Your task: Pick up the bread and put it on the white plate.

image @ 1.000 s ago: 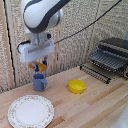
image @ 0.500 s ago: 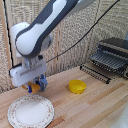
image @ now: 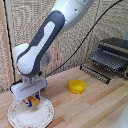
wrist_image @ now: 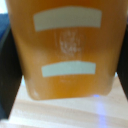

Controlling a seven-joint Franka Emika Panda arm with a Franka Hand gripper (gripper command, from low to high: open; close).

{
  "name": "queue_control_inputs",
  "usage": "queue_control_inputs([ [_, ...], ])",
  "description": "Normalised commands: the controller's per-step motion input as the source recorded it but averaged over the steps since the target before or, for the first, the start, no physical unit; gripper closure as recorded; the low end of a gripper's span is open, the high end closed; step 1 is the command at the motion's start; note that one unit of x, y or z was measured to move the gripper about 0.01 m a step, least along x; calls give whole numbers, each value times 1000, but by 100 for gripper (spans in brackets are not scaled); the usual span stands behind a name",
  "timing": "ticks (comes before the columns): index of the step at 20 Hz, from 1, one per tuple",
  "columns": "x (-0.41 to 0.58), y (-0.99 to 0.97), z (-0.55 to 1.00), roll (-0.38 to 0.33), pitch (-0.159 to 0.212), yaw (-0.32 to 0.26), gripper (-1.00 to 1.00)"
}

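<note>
Exterior view: the claw (image: 32, 100), closed on the orange-brown bread (image: 33, 101), has swung down from above the tabletop (image: 95, 107) to just over the white dish (image: 46, 116), so release appears the remaining step.

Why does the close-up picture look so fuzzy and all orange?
In the wrist view, the small orange-brown bread sits so near the lens that it fills the frame, out of focus, with dark blurred fingers beside it. The exterior view is soft and grainy too, yet shows the white gripper over the round white plate.
</note>
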Motion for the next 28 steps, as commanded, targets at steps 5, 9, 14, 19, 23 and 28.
queue_control_inputs([
  [5, 73, 129, -231, 0, -8, -114, 100],
  [9, 0, 101, -18, 0, -1, -93, 100],
  [14, 0, 65, 5, 0, -15, -69, -100],
  [19, 0, 11, 63, 0, -7, -21, -100],
  [23, 56, 13, 145, -4, 12, -16, -100],
  [28, 228, -127, 439, 50, 7, -67, -100],
])
